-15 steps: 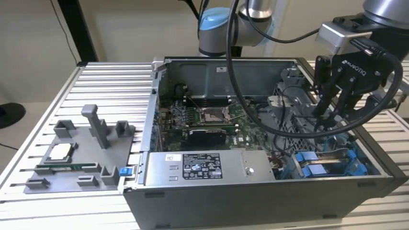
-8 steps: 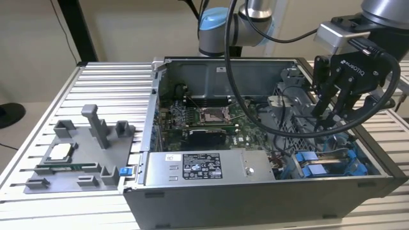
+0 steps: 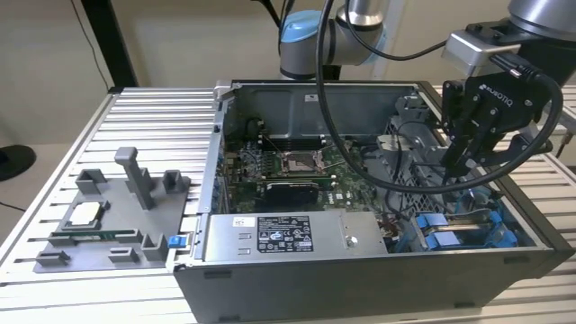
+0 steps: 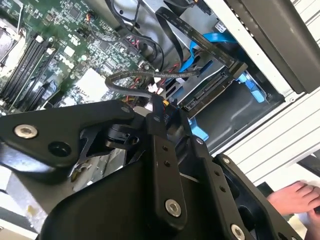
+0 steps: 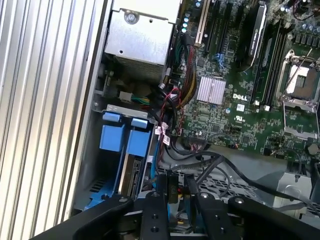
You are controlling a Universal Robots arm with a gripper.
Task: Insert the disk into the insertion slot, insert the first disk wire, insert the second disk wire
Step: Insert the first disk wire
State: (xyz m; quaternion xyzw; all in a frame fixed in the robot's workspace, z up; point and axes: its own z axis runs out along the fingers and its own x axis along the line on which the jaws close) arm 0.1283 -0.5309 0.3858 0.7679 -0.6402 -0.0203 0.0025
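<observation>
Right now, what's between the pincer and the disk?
In the first wrist view, a thin blue cable runs between the pincer and the disk.

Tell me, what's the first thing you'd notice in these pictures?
The big open computer case in the middle of the exterior view, with its green circuit board showing inside. The robot's black jaws hang over the case's corner at the exterior view's right, just above some bright blue frames. A grey tray of parts sits on the exterior view's left.
</observation>
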